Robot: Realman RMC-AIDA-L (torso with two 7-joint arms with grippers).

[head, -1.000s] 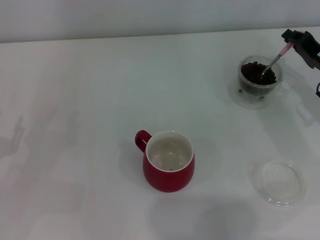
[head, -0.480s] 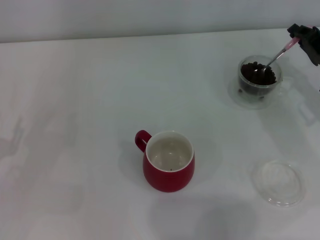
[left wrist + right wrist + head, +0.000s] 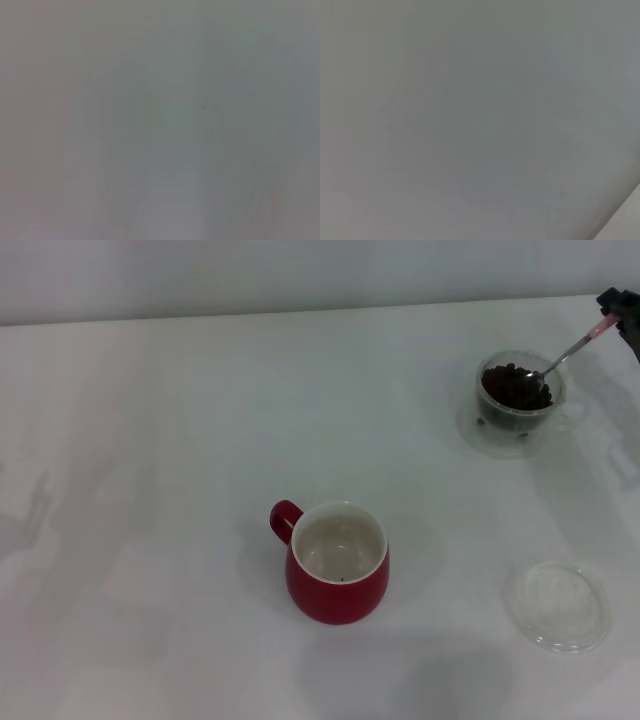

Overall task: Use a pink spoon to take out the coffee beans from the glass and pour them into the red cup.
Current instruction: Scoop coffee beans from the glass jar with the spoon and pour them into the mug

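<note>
now pink spoon (image 3: 572, 350) slanted, bowl down in glass (image 3: 519, 400), handle toward right gripper (image 3: 622, 314)

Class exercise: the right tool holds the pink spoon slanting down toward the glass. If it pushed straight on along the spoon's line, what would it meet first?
Probably the coffee beans in the glass: the pink spoon held by the right tool already has its bowl there. Depth is uncertain.

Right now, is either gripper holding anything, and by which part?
The right gripper holds the pink spoon by the end of its pink handle, the bowl down at the glass. The left gripper is out of view.
</note>
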